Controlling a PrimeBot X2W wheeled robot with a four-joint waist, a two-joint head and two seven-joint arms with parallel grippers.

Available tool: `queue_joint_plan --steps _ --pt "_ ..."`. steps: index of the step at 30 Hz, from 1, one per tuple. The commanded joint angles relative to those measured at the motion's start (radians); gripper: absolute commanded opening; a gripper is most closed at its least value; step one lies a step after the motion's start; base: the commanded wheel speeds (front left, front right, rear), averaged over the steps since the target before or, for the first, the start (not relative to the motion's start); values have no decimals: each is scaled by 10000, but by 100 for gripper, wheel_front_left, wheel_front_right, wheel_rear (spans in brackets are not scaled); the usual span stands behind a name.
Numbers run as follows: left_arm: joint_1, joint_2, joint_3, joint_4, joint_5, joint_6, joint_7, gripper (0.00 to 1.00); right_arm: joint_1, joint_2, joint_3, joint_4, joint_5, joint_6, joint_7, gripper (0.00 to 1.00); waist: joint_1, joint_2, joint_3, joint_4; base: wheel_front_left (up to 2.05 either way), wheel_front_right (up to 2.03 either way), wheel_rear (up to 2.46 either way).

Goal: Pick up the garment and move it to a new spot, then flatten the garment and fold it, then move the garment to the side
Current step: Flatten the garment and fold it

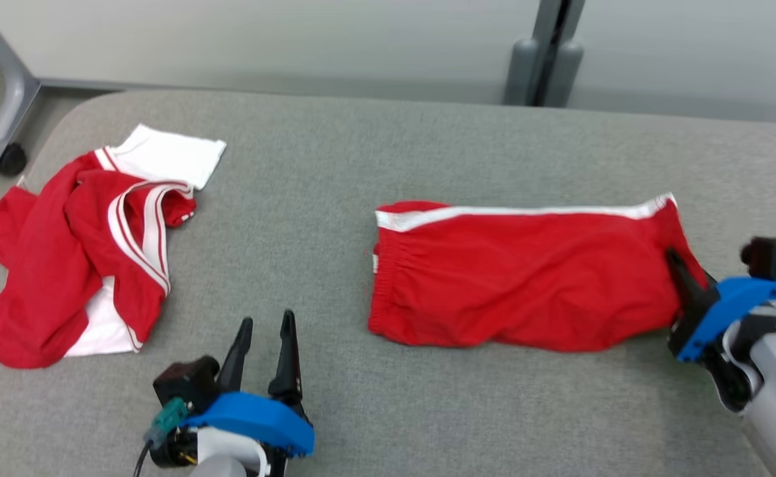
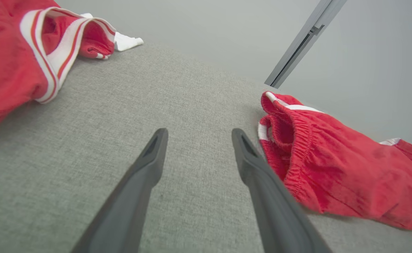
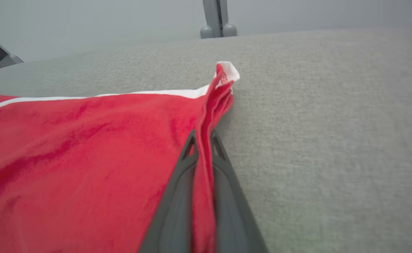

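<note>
The garment (image 1: 520, 271) is a pair of red shorts with a white side stripe, lying folded lengthwise on the grey table, waistband to the left. My right gripper (image 1: 678, 260) is shut on its right hem; in the right wrist view the red cloth (image 3: 86, 158) is pinched in a ridge between the two fingers (image 3: 178, 189). My left gripper (image 1: 265, 331) stands open near the table's front edge, left of the shorts, with nothing between its fingers (image 2: 146, 165). The left wrist view has the elastic waistband (image 2: 297, 140) just right of the gripper.
A crumpled red and white jersey (image 1: 83, 245) lies at the table's left end, also at the upper left of the left wrist view (image 2: 23, 59). A grey wheeled frame leg (image 1: 4, 99) stands off the far left corner. A grey post (image 1: 547, 59) rises behind the table.
</note>
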Motion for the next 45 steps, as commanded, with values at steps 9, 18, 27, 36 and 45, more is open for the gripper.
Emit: queue_joint_plan --steps 9,18,27,36,45 --pt "841 8 -292 64 83 -126 -1 100 1344 -473 -345 -143 853 0 -389 0 2 0 -787 -268 0 0 0" --pt "684 8 -680 232 82 -212 -1 100 394 141 116 -2043 72 0 -659 0 2 0 -796 -11 0 0 0" --pt "588 6 -993 365 11 -227 -1 100 301 1838 1511 -2802 -411 0 -184 0 2 0 -763 743 0 0 0" --pt "303 6 -615 558 707 -9 -1 100 524 2414 1570 -2499 -585 0 -626 100 2 0 -845 388 0 0 0" --pt "114 7 182 300 2171 246 -1 100 1459 1823 -1399 -2987 -2283 0 -671 100 2 0 -1036 -627 0 0 0"
